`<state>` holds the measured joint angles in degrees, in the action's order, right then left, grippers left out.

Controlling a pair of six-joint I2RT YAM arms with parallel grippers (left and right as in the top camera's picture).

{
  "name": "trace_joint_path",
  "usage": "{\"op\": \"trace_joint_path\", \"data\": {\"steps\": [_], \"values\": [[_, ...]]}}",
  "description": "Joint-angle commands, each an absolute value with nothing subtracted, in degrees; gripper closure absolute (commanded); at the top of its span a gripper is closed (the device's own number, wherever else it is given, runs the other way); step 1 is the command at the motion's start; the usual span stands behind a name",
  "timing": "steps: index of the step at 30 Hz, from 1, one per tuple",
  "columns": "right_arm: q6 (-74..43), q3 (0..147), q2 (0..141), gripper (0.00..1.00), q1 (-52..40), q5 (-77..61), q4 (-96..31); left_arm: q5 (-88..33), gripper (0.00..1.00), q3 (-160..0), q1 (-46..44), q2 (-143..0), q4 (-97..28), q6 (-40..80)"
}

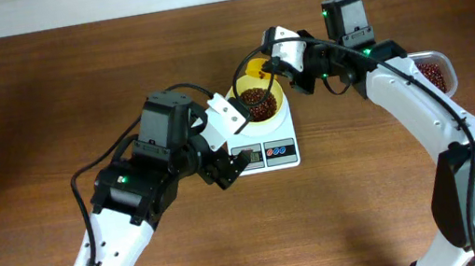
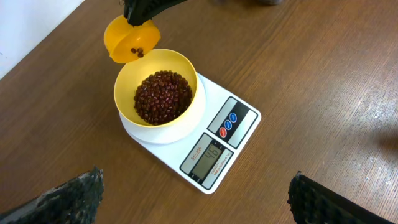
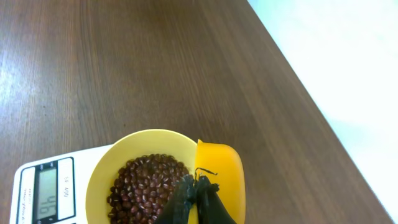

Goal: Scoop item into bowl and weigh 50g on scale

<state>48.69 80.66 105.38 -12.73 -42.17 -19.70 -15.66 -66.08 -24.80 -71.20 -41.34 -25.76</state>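
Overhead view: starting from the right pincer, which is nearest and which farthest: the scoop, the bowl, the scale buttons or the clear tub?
From the right pincer:
1. The yellow scoop, gripped in it.
2. The bowl, just beneath, on the scale.
3. The scale buttons, at the scale's front edge.
4. The clear tub, far out on the right side.
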Motion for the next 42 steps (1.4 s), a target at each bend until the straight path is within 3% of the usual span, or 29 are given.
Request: {"op": "trace_joint_path", "data": {"steps": [1,16,26,30,36,42], "values": [[52.3,80.9,105.4,0.96,-12.3,-44.2,-19.2,-16.3,0.01,-65.9,-24.9,-70.7,-41.5,-26.3],[46.0,80.9,105.4,0.96,-12.3,-48.0,-19.1,-16.3,0.01,-65.9,-24.9,-70.7,-41.5,-26.3],[33.5,80.9,105.4,0.96,-12.3,-48.0,-17.4,-16.3,0.01,-65.9,-24.9,-70.7,-41.5,-26.3],[21.6,80.9,105.4,0.96,-12.3,-46.8,-12.6,-16.3,0.01,-65.9,-24.9,-70.7,-41.5,-26.3],[-6.9,80.9,105.4,0.96,-9.7,-33.4,-0.8,-16.3,0.01,-65.9,-24.9,-70.7,-41.5,-26.3],[-17.3,80.9,105.4,0.96,-1.6,-27.3,-4.2,-16.3,0.01,-65.9,-24.9,-70.7,-41.5,-26.3]]}}
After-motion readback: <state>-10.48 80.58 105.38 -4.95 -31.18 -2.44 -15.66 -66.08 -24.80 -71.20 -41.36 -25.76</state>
